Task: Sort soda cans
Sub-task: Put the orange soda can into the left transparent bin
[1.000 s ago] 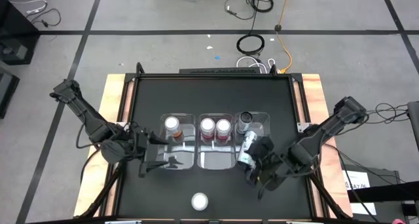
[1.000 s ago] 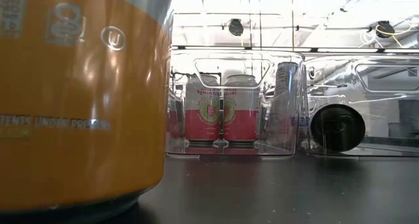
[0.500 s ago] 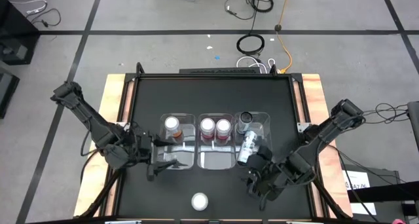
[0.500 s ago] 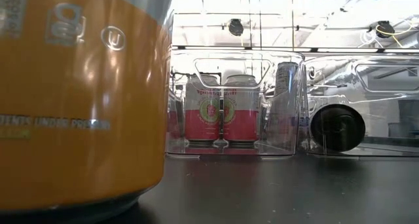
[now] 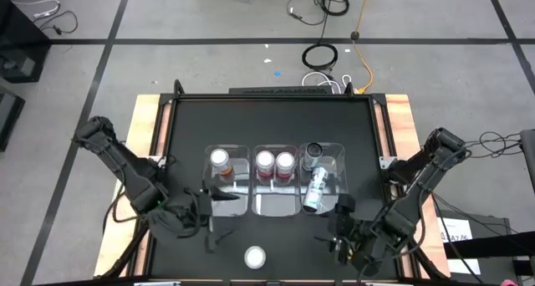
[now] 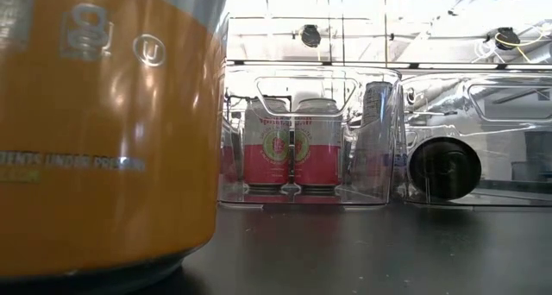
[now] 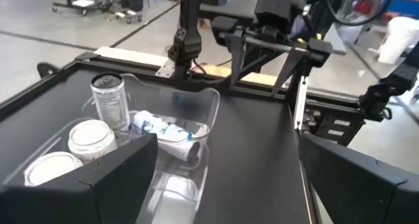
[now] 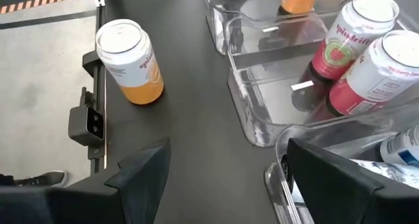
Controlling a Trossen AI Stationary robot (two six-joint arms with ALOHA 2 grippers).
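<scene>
Loose orange can (image 5: 255,257) at 6 o'clock, clear bins (image 5: 276,204) between; left gripper (image 5: 203,222) and right gripper (image 5: 341,236) spread, empty.

Black table top (image 5: 267,127) framed in pale wood. The loose can (image 8: 129,61) showed orange sides under a silvery-white lid. Two cans (image 8: 373,54) wore red with white tops, one can (image 7: 111,101) dark grey-silver, the lying can (image 5: 316,188) white with blue.
</scene>
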